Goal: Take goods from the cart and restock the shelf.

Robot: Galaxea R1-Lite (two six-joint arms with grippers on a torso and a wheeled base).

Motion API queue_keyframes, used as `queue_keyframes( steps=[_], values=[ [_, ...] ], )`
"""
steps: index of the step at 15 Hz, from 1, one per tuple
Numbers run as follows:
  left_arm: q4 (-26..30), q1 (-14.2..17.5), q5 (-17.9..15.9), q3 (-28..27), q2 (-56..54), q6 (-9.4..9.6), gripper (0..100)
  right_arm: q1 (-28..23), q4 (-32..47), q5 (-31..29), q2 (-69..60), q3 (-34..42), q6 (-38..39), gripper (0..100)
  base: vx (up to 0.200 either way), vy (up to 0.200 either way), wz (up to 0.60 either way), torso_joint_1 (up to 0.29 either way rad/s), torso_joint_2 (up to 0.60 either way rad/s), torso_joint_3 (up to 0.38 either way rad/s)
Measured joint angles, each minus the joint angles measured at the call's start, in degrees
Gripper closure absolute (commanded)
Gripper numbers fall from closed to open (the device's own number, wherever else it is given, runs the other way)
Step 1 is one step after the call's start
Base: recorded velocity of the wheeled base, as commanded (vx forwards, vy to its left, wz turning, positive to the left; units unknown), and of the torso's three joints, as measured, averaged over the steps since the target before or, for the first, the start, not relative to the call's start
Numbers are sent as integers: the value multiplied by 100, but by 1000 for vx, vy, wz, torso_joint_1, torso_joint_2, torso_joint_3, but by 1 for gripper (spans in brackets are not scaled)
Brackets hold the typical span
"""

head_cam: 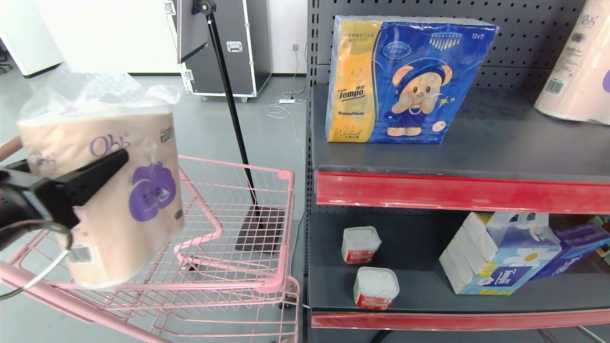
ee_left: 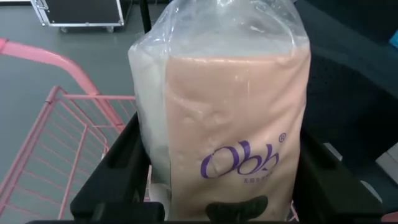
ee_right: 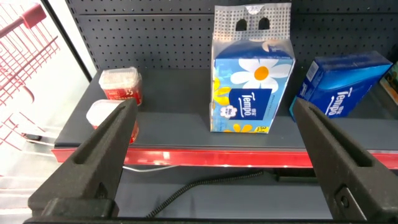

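Observation:
My left gripper (head_cam: pixel 102 166) is shut on a peach toilet-roll pack (head_cam: pixel 119 200) with purple print, wrapped in clear plastic. It holds the pack in the air above the pink cart (head_cam: pixel 248 228), left of the shelf. The left wrist view has the pack (ee_left: pixel 236 124) squeezed between both black fingers (ee_left: pixel 115 174). The dark grey upper shelf (head_cam: pixel 505 143) carries a blue and yellow tissue pack (head_cam: pixel 405 81) and another peach roll pack (head_cam: pixel 581 66) at the far right. My right gripper (ee_right: pixel 214 112) is open, facing the lower shelf (ee_right: pixel 180 99) with nothing between its fingers.
On the lower shelf stand two small red-labelled tubs (head_cam: pixel 360 244) (head_cam: pixel 376 287), a blue flowered tissue pack (head_cam: pixel 500 259) and a dark blue box (head_cam: pixel 576 243). A black stand pole (head_cam: pixel 228 95) rises behind the cart. Free room lies on the upper shelf between the two packs.

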Motion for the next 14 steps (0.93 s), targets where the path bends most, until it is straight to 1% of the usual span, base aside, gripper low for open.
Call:
queue_keyframes(
  steps=[3, 4, 7, 8, 11, 14],
  values=[
    [1612, 9, 24, -180, -1329, -4, 100, 0, 0, 0, 0, 0, 0, 0, 0, 0, 0, 0, 0, 0],
    [2039, 9, 40, -205, -1724, -4, 100, 0, 0, 0, 0, 0, 0, 0, 0, 0, 0, 0, 0, 0],
    [3003, 12, 154, -244, -2776, -6, 100, 0, 0, -9, 0, 0, -1, 0, 0, 0, 0, 0, 0, 0],
    [3248, 15, 202, -244, -3094, -6, 100, 0, 0, -6, 0, 0, -1, 0, 0, 0, 0, 0, 0, 0],
    [3678, 20, 334, -224, -3833, -6, 100, 0, -2, -9, 0, 5, -1, 0, 0, 0, 0, 0, 0, 0],
    [3946, 17, 396, -201, -4290, -4, 100, 0, 0, -6, 0, 5, -1, 0, 0, 0, 0, 0, 0, 0]
  ],
)
